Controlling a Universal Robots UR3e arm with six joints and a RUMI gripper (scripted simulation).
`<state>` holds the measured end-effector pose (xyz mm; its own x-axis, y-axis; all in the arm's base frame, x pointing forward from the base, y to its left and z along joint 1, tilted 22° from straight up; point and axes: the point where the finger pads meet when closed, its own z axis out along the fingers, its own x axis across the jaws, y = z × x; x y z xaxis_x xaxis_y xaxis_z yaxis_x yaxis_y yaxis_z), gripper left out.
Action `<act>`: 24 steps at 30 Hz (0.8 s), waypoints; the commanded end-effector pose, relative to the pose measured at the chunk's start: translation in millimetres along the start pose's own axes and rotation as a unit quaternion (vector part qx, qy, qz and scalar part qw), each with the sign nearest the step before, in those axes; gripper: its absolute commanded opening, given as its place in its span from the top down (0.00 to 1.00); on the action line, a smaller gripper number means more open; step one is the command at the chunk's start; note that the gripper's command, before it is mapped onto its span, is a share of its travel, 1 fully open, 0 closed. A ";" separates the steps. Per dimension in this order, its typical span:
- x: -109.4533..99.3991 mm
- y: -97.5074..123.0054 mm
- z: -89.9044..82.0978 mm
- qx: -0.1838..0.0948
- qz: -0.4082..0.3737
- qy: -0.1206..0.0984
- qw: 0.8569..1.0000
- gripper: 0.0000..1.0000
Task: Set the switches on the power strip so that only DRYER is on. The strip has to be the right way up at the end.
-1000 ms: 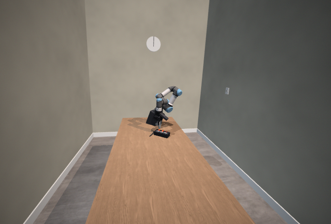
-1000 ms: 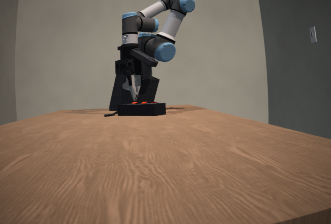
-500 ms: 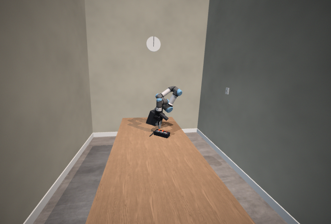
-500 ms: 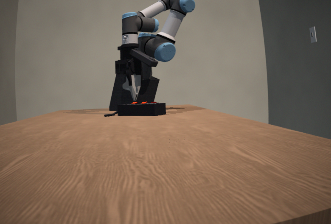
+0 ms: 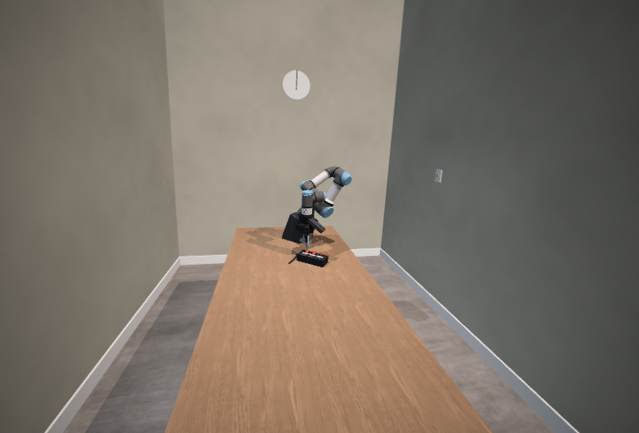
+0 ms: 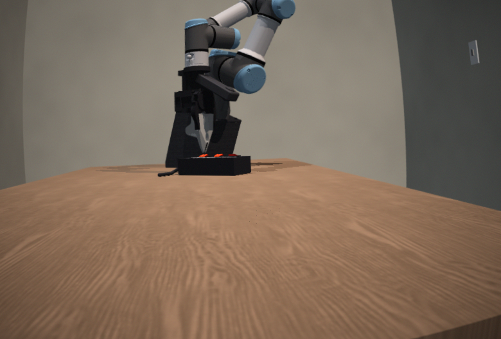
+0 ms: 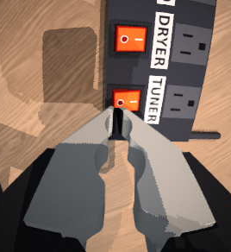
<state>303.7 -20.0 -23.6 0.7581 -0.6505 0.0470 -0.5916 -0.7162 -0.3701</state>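
The black power strip [image 5: 311, 257] lies right way up on the table, close to the arm's base; it also shows in the exterior view [image 6: 213, 164]. In the wrist view I see two red rocker switches: DRYER [image 7: 130, 39] and TUNER [image 7: 127, 98], each beside a white label and a socket. My gripper [image 7: 116, 109] is shut with nothing held. Its tips stand at the near edge of the TUNER switch. I cannot tell whether they touch it. In the exterior view the fingers [image 6: 205, 149] point down over the strip's left end. The rest of the strip is out of the wrist view.
The strip's black cord [image 7: 205, 135] leaves its end by TUNER. The arm's dark base block [image 6: 202, 139] stands just behind the strip. The long wooden table [image 5: 310, 344] runs toward the camera.
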 end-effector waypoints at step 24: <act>0.7 0.1 7.6 0.000 0.000 0.001 1.000 1.00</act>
<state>305.7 -18.1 -30.4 0.7581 -0.6505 0.0470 -0.5916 -0.7162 -0.3702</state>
